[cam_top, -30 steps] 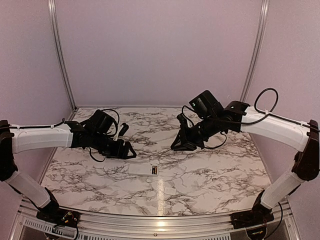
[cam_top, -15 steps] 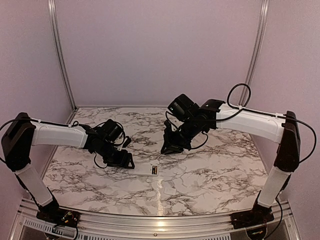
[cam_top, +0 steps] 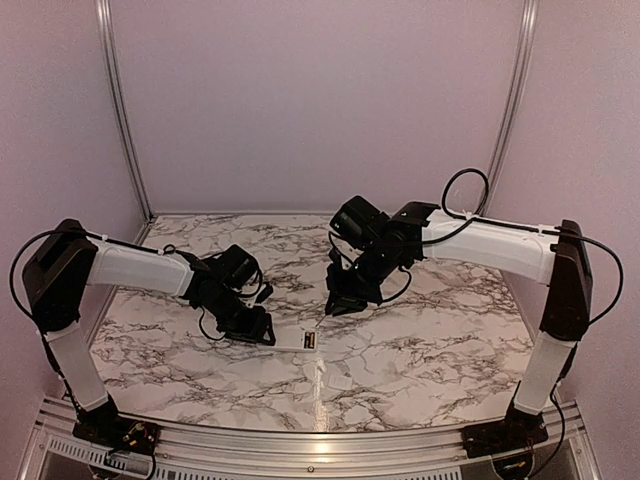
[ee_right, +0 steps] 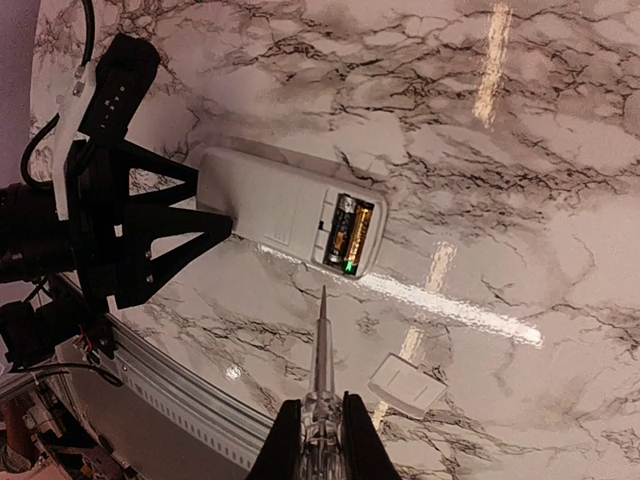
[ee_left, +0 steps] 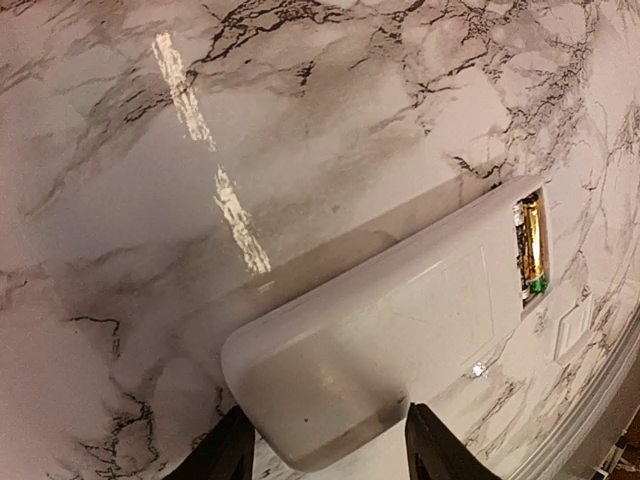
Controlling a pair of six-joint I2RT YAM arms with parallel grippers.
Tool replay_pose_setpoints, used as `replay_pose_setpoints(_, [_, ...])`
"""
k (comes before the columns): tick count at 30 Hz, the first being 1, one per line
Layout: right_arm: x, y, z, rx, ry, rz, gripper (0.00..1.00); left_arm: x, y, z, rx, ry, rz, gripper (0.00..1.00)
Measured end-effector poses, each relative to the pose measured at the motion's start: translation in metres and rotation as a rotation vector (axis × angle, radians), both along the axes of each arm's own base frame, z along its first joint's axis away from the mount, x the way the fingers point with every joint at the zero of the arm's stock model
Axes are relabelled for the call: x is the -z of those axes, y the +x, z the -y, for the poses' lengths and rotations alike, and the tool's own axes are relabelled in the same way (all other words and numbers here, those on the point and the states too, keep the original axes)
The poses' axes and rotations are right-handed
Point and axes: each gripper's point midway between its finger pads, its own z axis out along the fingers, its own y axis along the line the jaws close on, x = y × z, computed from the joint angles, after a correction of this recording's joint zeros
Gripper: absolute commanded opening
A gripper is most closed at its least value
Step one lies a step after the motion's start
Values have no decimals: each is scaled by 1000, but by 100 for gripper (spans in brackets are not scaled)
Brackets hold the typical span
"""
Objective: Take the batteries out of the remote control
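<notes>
The white remote control [cam_top: 288, 339] lies flat on the marble table with its battery recess facing up. Two batteries [cam_top: 310, 341] sit in the recess at its right end; they also show in the right wrist view [ee_right: 350, 235] and the left wrist view [ee_left: 530, 248]. My left gripper [ee_left: 320, 460] is closing on the remote control [ee_left: 400, 330], with its jaws still part open around the left end. My right gripper [ee_right: 318, 440] is shut on a slim grey pointed tool [ee_right: 320, 350]. The tool's tip hovers just short of the recess on the remote control [ee_right: 270, 205].
The small white cover piece [cam_top: 340, 381] lies loose on the marble near the front, right of the remote; it also shows in the right wrist view [ee_right: 405, 385]. The table's metal front edge [cam_top: 300, 440] runs close in front of it.
My left arm has come down and its jaws now sit around the remote's left end. My right arm has swung left and down, bringing the tool close to the battery end.
</notes>
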Motion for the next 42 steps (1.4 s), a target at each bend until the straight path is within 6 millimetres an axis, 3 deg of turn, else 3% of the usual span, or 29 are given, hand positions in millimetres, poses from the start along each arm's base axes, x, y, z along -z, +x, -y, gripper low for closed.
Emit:
replay_pose_setpoints(13, [6,-3,5,5,-24,-10,0,2,-16,37,75,-21,-18,49])
replay_pose_setpoints(24, [14,-3,16,-36,-96,10,0,2,-15,38,50,-20,-19,49])
replay_pose_setpoints(42, [39,7,16,-120,-189,27,0,-1,-4,50,47,-42,-2,47])
